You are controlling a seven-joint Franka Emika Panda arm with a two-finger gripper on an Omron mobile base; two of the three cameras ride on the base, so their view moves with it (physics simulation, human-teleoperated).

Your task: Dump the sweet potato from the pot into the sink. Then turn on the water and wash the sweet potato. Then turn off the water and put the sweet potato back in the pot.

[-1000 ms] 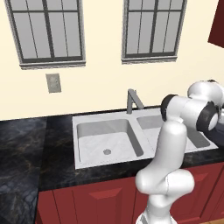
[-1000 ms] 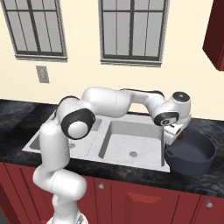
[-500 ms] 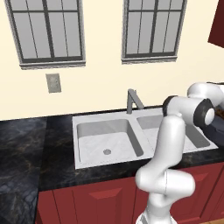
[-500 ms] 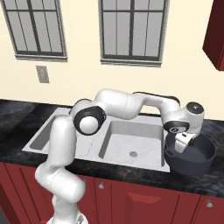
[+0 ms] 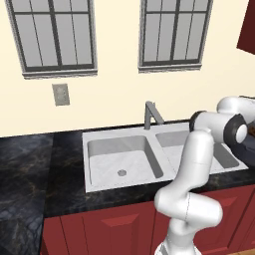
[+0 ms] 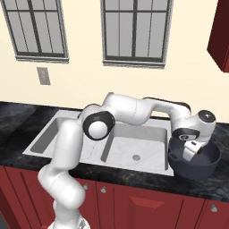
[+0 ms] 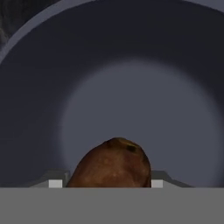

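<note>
- Gripper down inside the pot, at the counter's right end beside the sink.
- In the hand view, sweet potato sits right between the two finger tips, over the pot floor; jaws partly apart with the tuber filling the gap. Looks pinched, though contact on either side hard to confirm.
- Whether the potato rests on the pot bottom or hangs clear of it: cannot tell.
- Step judged in hand: either the last one, returning the washed potato to the pot, or an early pick-out; water not seen running from the faucet, both basins look dry and bare.
- If returning: next move calls for spreading the fingers, then lifting straight up clear of the rim.
- If taking out: firm hold first, then rise and swing left over the nearer basin.
- Around: dark stone counter, red cabinet fronts, wall switch plate, two windows above.
- In the way: pot wall close round the wrist, little room for sideways travel; the arm's own elbow hangs over the sink.
</note>
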